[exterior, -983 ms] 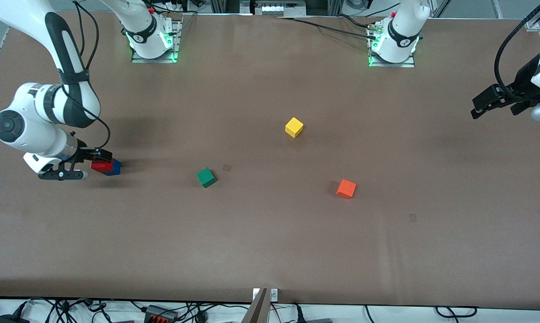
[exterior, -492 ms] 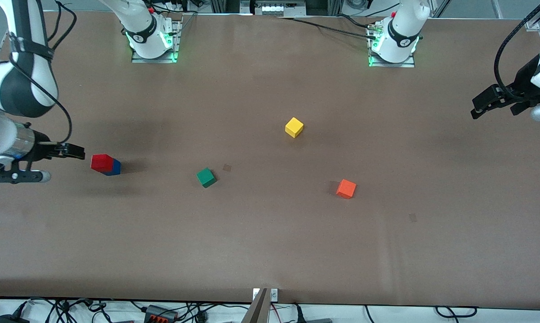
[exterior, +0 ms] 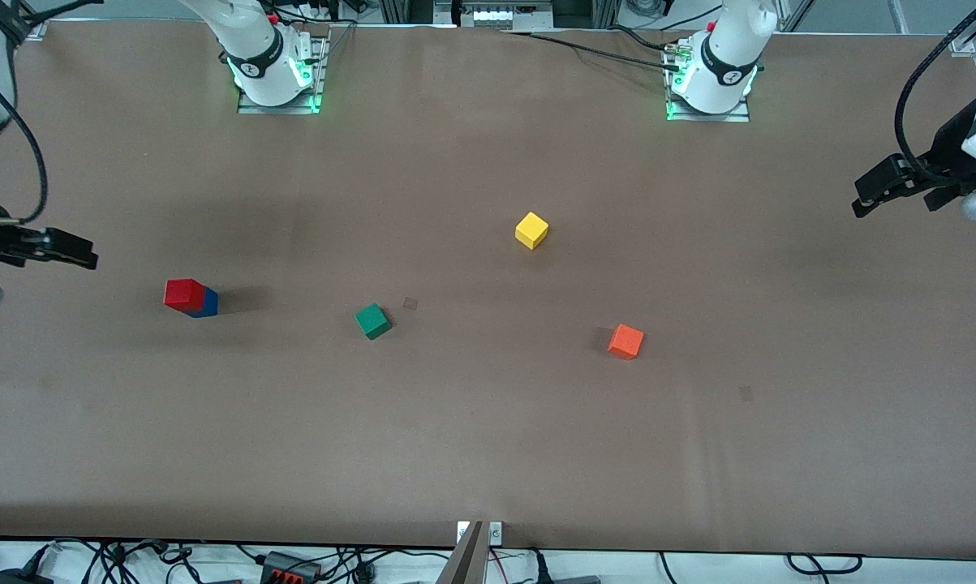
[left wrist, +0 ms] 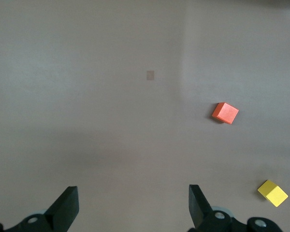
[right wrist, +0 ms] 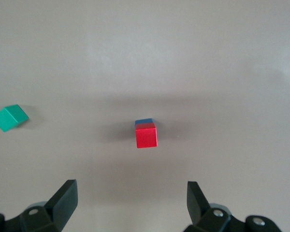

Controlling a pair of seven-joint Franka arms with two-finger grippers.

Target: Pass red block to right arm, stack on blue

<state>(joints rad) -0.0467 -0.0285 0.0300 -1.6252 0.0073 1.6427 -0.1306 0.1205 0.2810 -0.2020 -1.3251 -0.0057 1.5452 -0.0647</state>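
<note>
In the front view, the red block [exterior: 183, 293] sits on top of the blue block [exterior: 207, 303], and the two make a small stack on the brown bench [exterior: 488, 422], toward the right arm's end. I take this stack as the landmark. The green cube [exterior: 372, 320] lies on the bench beside the stack, a little nearer to the front camera and toward the left arm's end. The yellow cube [exterior: 531, 230] is farther from the camera than the stack. The orange cube [exterior: 625, 341] is nearer to the camera than the stack and well apart from it. The right pincer [exterior: 70, 250] hangs over the bench close to the stack, at the end of the bench, and touches nothing. The left pincer [exterior: 865, 199] waits over the left arm's end of the bench, well apart from the stack.

In the left wrist view, the left pincer [left wrist: 133, 205] has its fingers [left wrist: 67, 205] spread wide with nothing between them. The orange cube [left wrist: 225, 112] and the yellow cube [left wrist: 273, 193] lie on the bench below it.

In the right wrist view, the right pincer [right wrist: 130, 200] is spread wide too and holds nothing. The red block [right wrist: 146, 134] rests on the blue block [right wrist: 144, 121], which shows only as a thin edge. The green cube [right wrist: 9, 117] lies apart from the stack.
</note>
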